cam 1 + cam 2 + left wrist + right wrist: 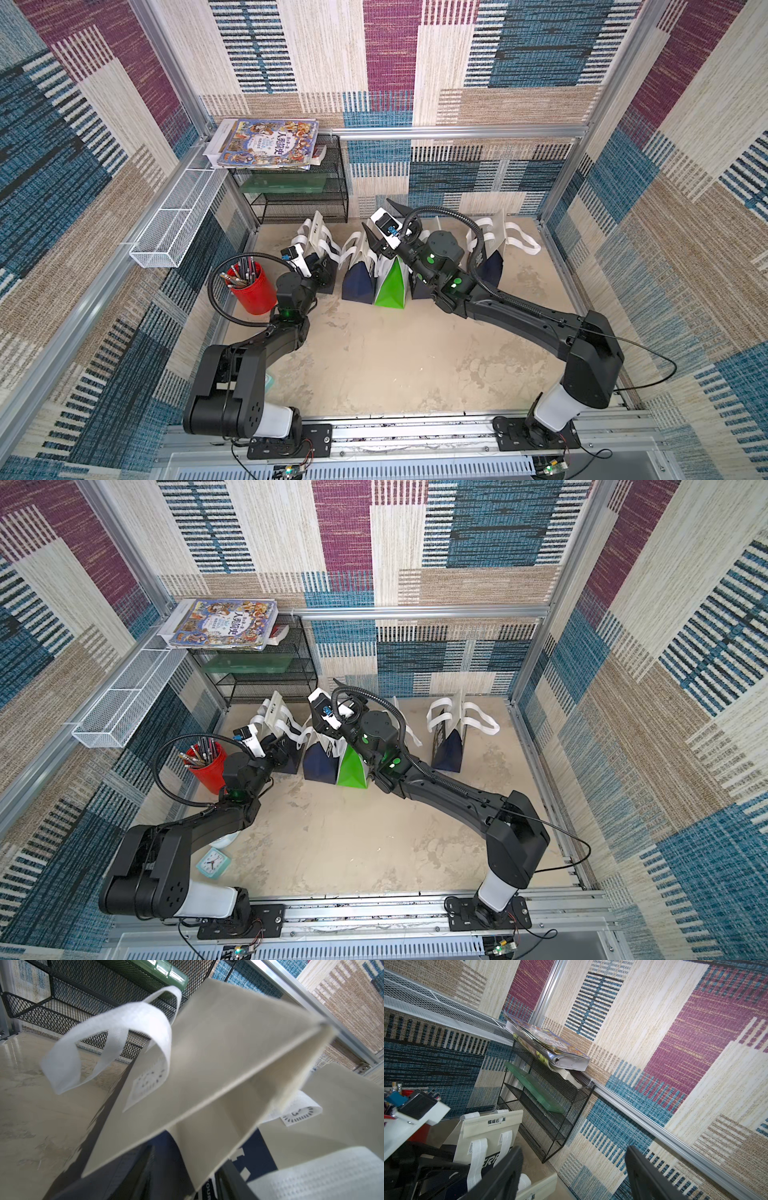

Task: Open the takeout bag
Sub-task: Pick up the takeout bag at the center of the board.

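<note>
Several takeout bags stand in a row at the back of the table. The leftmost takeout bag (318,232) (272,712) is cream on top and navy below, with white handles and a flat, folded-shut top. My left gripper (322,264) is at its near end. In the left wrist view the bag's (207,1064) end edge lies between the two dark fingers of the left gripper (187,1155), which are closing in on it. My right gripper (376,212) (574,1149) hangs open in the air above the middle bags, holding nothing and pointing at the back wall.
A navy bag (357,282), a green bag (390,286) and a far-right bag (492,257) stand beside it. A red pen cup (249,286) sits by my left arm. A black mesh rack (299,195) with books, a white mesh basket (174,224) and a small clock (213,862) line the left side.
</note>
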Tool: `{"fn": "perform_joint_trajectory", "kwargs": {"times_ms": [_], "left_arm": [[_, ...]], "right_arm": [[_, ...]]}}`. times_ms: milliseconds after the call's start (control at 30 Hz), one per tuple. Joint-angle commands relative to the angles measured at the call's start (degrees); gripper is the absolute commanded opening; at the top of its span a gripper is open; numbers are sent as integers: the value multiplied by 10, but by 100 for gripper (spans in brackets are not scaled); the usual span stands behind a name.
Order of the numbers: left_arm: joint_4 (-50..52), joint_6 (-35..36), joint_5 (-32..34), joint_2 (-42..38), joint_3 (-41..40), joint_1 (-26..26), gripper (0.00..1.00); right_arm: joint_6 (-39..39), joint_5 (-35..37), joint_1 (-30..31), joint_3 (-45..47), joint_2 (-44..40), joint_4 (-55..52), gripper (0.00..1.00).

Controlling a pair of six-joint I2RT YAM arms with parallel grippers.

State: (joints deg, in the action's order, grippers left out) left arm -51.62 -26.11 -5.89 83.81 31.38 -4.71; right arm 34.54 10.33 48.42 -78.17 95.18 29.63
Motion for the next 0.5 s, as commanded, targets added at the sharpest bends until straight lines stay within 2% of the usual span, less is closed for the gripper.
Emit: {"fn": "perform_joint_trajectory", "kwargs": {"times_ms": [0, 133, 300, 367, 467], "left_arm": [[-58, -24, 11, 21, 4, 3, 48], [-98, -36, 19, 53, 5, 4, 45], [-131, -41, 31, 71, 7, 4, 34], [-132, -38, 33, 73, 10, 4, 26], [-133, -32, 34, 76, 17, 4, 8]], "right_arm": [[7, 15, 4, -9, 7, 11, 81], [16, 18, 5, -8, 13, 12, 80], [45, 13, 10, 4, 13, 36, 80], [47, 10, 12, 3, 15, 42, 80], [60, 7, 17, 5, 23, 59, 80]]}}
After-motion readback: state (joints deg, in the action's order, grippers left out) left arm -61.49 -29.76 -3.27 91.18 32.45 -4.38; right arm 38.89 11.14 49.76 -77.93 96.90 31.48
